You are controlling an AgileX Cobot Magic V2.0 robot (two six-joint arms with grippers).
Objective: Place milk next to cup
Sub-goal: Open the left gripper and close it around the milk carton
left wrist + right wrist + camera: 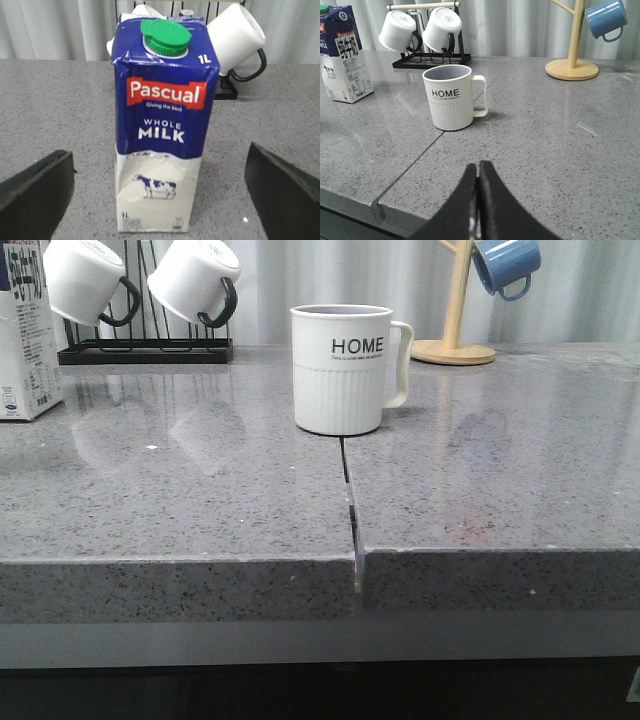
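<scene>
The milk (pixel 162 125) stands upright at the far left of the grey tabletop (pixel 200 490), well apart from the cup (pixel 342 368), which sits near the middle with its handle to the right. The left gripper (pixel 160 190) is spread wide, its fingers (pixel 35 187) still short of the milk, which stands ahead in line with the gap, while the right gripper (pixel 479 200) hangs over the tabletop's near edge in front of the cup, fingers pressed together on nothing. Behind stand a black rack (pixel 145 350) with two white mugs (pixel 195 280) and a wooden stand (pixel 455 310) with a blue mug (pixel 507 265).
</scene>
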